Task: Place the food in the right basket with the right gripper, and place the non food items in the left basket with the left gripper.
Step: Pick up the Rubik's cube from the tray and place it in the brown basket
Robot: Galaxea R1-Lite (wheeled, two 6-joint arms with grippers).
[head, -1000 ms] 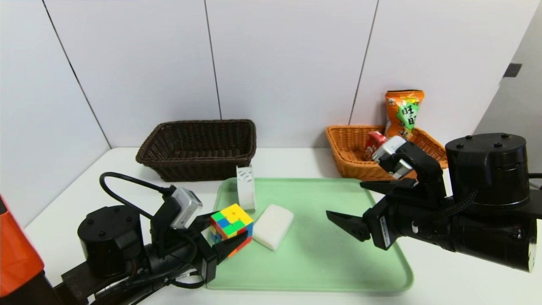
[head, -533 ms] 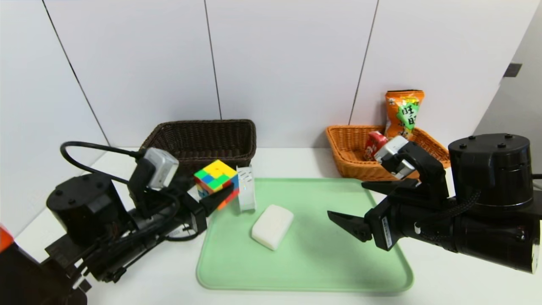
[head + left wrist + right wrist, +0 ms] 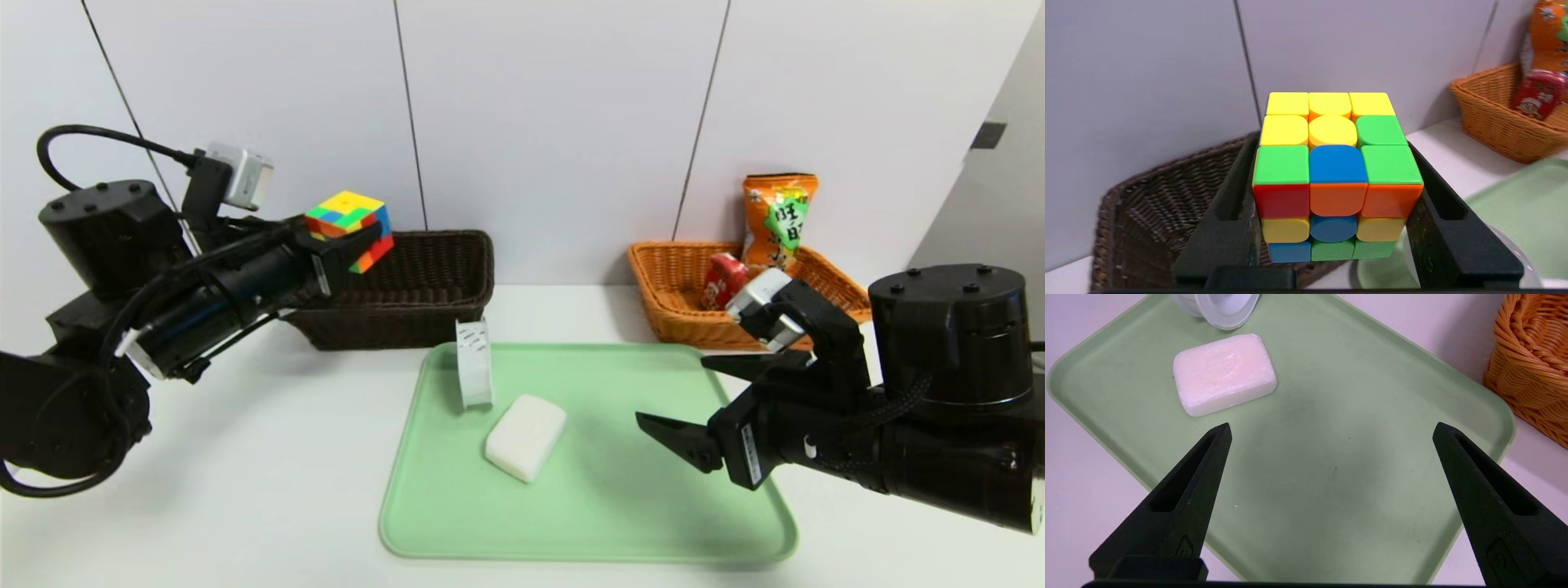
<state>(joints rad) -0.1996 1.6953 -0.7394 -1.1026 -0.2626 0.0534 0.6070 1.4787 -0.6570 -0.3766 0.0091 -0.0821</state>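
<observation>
The left gripper (image 3: 359, 242) is gripping the puzzle cube (image 3: 351, 229) in the air, just above the dark left basket's (image 3: 424, 314) near-left rim; the right gripper (image 3: 694, 400) is hovering open-jawed over the tray (image 3: 620, 523).

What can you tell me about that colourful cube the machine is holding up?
The puzzle cube is a scrambled three-by-three of glossy, plastic-looking tiles in yellow, green, blue, orange and red. It is in the air, roughly level, clamped on two opposite sides by the black fingers of the left hand. It hangs over the near left part of the dark brown basket, touching nothing but the fingers.
</observation>
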